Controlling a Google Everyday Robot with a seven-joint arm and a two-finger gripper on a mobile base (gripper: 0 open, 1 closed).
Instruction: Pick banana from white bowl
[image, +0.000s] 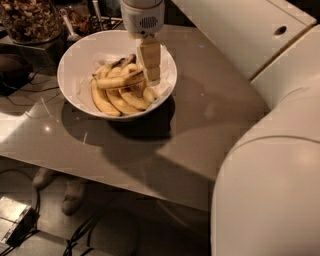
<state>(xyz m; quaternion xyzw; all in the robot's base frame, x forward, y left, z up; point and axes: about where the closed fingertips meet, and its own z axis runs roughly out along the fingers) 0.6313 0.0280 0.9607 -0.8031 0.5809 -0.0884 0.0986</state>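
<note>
A loose yellow banana lies crosswise on a bunch of bananas inside the white bowl. The gripper hangs inside the bowl at its 3 o'clock side, by the banana's end. Whether it is clenched or released cannot be told. A container of nuts stands at the bowl's 10 o'clock.

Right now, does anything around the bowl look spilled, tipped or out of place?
Nothing stands out. The white bowl sits upright on the table. The banana lies across the bunch inside it, and the gripper hangs inside the bowl's right side, right at the fruit.
</note>
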